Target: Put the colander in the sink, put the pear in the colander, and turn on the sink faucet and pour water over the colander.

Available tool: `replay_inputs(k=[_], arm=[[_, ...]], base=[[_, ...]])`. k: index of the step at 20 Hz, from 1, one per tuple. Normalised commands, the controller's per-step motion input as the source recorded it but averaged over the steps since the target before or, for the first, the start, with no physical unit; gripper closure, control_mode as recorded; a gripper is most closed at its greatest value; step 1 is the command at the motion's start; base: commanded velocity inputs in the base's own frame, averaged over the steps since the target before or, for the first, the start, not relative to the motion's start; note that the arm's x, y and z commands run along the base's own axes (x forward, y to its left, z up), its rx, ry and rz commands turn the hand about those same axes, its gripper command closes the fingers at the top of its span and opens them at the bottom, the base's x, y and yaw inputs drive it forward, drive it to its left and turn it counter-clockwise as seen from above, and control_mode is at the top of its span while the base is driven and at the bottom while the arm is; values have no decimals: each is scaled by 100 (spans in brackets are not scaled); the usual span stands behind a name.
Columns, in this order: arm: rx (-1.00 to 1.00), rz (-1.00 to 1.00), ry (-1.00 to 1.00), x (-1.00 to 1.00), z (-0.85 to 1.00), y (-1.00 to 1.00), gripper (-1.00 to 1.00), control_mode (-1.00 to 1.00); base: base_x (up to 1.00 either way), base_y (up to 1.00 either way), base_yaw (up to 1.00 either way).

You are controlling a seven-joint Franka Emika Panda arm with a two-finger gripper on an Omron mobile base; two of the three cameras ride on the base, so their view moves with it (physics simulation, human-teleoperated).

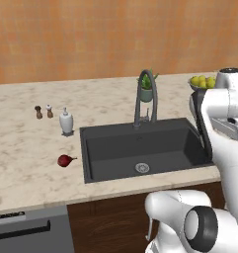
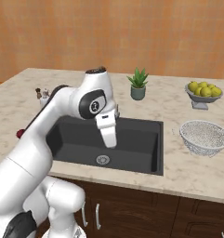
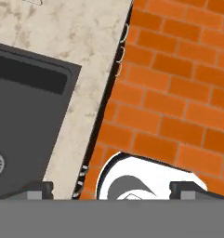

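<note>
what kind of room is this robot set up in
A kitchen, in a rendered scene. A dark sink with a gooseneck sink faucet is set into a marble-look counter, with dark cabinets below. A colander, a bowl of yellow fruit and a pear sit on top.

1. Pretty clearly a home kitchen: dark sink [image 1: 145,148] with gooseneck faucet [image 1: 145,96] set in a marble-look counter [image 1: 26,143].
2. Fruit bowl [image 2: 204,95], soap bottle [image 1: 66,122], shakers [image 1: 44,111], wood cabinets [image 2: 132,211] underneath.

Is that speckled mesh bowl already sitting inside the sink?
No, the colander rests on the counter to the right of the sink, whose basin holds nothing but its drain.
</note>
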Motion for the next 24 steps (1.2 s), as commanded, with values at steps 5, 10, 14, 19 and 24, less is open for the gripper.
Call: replay_inputs(k=[5,10,14,19,24], arm=[[6,-15,-27,0,-2,-48,-100,-100],[6,-2,-29,2,-7,-62,-100,-100],[6,-1,-22,5,-8,-55,-100,-100],[6,-1,-1,21,0,-52,-100,-100],[2,-2,0,22,-7,-42,-100,-100]], base=[[0,0,0],[0,0,0],[0,0,0],[0,0,0],[0,0,0]])
